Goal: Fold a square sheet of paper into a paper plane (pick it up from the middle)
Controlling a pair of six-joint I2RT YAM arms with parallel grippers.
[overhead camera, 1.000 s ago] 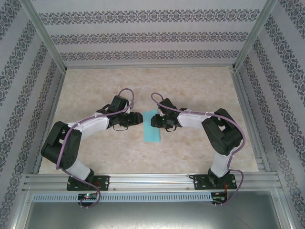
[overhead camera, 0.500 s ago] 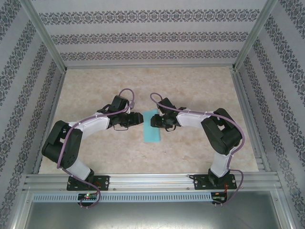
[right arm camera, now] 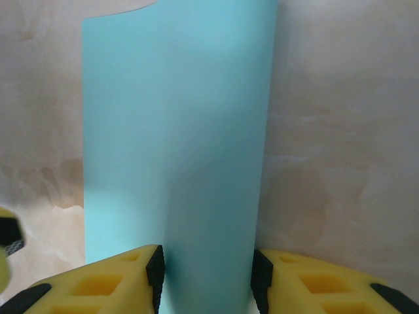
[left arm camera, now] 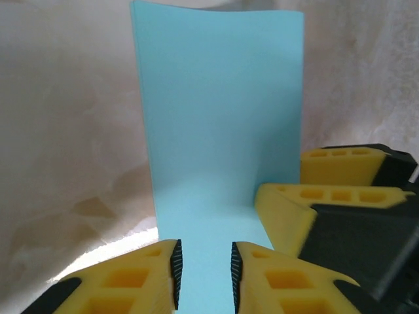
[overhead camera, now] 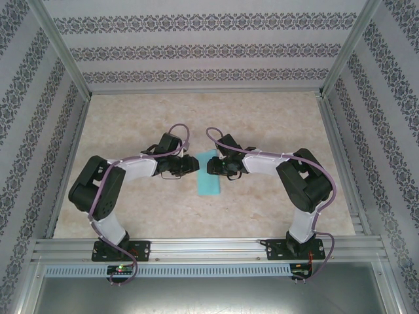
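While low, left arm (overhead camera: 134, 169), right arm (overhead camera: 265, 161) toward sheet (overhead camera: 209, 184).

Papered walls (overhead camera: 196, 49) with grey floral bands on white are closing in the table (overhead camera: 275, 118) at its far, left and right edges. Soft, even light is falling on its beige marbled top. Aluminium posts (overhead camera: 62, 49) are rising from the far corners, and an aluminium rail (overhead camera: 209, 247) is running along the near edge.

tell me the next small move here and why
Probably close the left gripper fully on the square sheet of paper. The paper shows between its jaws with a gap still visible, and the right gripper straddles the same end from the opposite side.
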